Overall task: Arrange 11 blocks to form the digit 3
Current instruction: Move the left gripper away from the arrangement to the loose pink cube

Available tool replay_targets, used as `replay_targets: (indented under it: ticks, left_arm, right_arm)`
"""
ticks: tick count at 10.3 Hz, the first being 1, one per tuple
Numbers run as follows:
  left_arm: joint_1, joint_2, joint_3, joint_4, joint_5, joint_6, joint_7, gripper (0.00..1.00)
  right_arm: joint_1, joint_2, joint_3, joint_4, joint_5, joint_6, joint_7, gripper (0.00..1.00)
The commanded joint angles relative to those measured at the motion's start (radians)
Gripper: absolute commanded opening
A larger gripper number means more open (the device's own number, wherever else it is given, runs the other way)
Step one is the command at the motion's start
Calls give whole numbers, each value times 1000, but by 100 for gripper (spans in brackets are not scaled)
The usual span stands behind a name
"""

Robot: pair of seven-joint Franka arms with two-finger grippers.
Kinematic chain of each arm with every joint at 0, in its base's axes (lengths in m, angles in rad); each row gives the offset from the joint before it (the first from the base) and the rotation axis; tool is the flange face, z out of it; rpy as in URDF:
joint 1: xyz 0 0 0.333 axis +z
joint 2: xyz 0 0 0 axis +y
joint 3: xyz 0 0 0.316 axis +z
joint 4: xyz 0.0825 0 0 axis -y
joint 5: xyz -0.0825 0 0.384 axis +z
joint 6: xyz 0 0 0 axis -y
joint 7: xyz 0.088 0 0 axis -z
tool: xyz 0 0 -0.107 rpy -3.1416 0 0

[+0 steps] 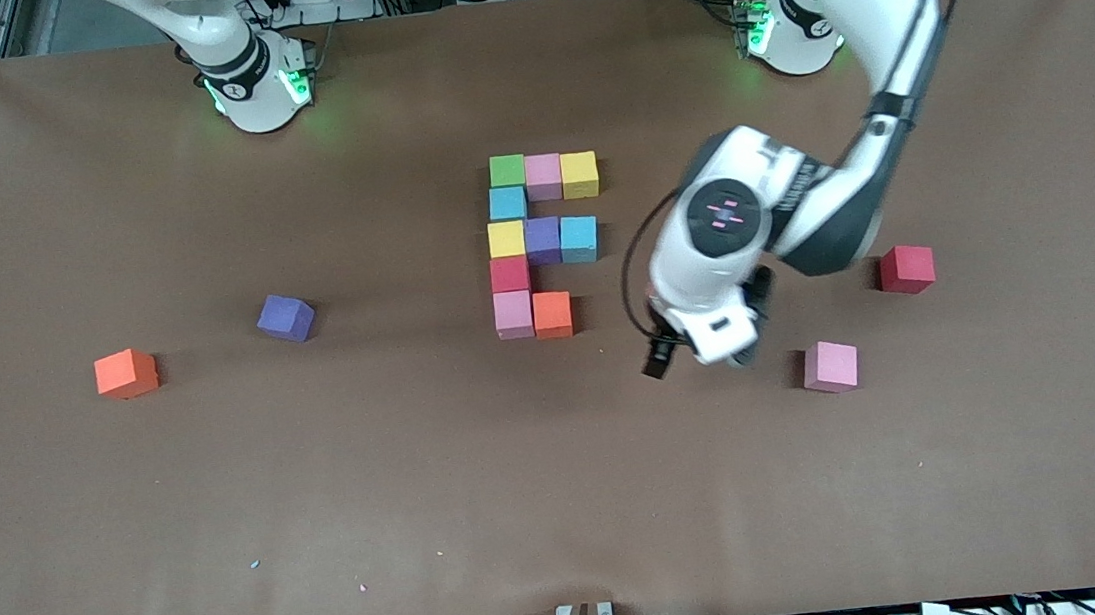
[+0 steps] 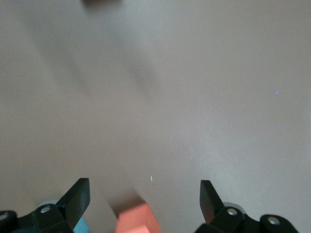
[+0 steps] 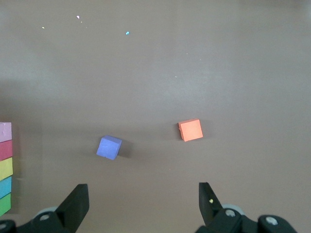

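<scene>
left tool [image 2: 145, 201] released, empty, over bare worktop [image 1: 424, 480] beside the orange block [image 1: 552, 314] of the 10-block figure; right tool [image 3: 144, 203] released, waiting.

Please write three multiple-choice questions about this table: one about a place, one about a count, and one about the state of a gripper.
1. Which loose block lies nearest to the front camera?
A. orange block
B. pink block
C. red block

2. How many blocks touch one another in the figure?
A. eight
B. eleven
C. ten

3. In what state is the left gripper?
A. open and empty
B. shut on a pink block
C. shut on a red block

Answers:
1 B: it lies lowest in the front view.
2 C: ten joined blocks can be counted.
3 A: it stands wide open and holds nothing.
</scene>
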Motion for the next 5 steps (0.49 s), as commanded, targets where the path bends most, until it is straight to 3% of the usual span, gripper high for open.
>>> replay_targets:
  ticks: [1,3,5]
  left_arm:
    - [110,-34,-5,-40,-5,-16,419,100]
    - [182,-31,1,-39,-2,-52,851,100]
    - [242,-17,6,-39,77,-51,1111,100]
  right_arm:
    - [-23,7,16,19,5,-11,-11,100]
    - [-23,7,16,19,5,-13,-11,100]
    - [-23,7,14,19,5,-11,-11,100]
